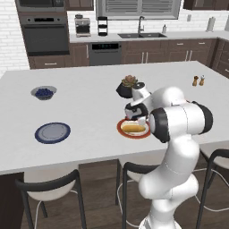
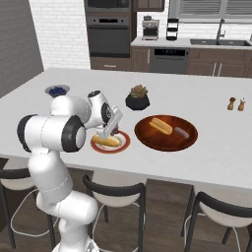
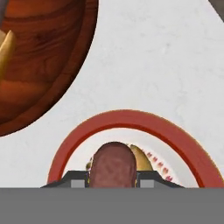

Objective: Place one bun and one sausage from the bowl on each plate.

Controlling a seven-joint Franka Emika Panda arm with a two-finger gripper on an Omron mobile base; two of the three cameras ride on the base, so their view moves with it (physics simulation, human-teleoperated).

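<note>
Gripper (image 2: pixel 112 131) hangs low over the red-rimmed plate (image 2: pixel 125 145), fingers closed on a sausage (image 3: pixel 112 166). In hand view the sausage's pinkish-brown end sits betw. the two dark fingertips (image 3: pixel 78 180), pointing at the camera, w/ the plate's red rim curving around it.

A bun (image 2: pixel 106 141) lies on that plate already; left base view shows it as a yellow-orange shape (image 1: pixel 133 128) on the white centre, just below the gripper (image 1: pixel 136 120). In hand view a sliver of the bun peeks out right beside the sausage.

The wide reddish-brown bowl (image 2: pixel 147 135) sits just right of the red plate in right base view, near but not touching. Inside: one more bun (image 2: pixel 161 125) and one more sausage (image 2: pixel 181 132), side by side, apart. Hand view catches the bowl's wall (image 3: pixel 52 65) at upper left w/ a bun tip at the edge.

Blue-rimmed plate (image 1: pixel 53 132) lies well apart to the left on the white counter (image 1: pixel 89 112), nothing on it. Small grey bowl of berries (image 1: pixel 43 92) further back from it. Plant pot (image 2: pixel 138 98) behind the red plate and the bowl. Salt & pepper shakers (image 2: pixel 236 104) near the counter's right side.
</note>
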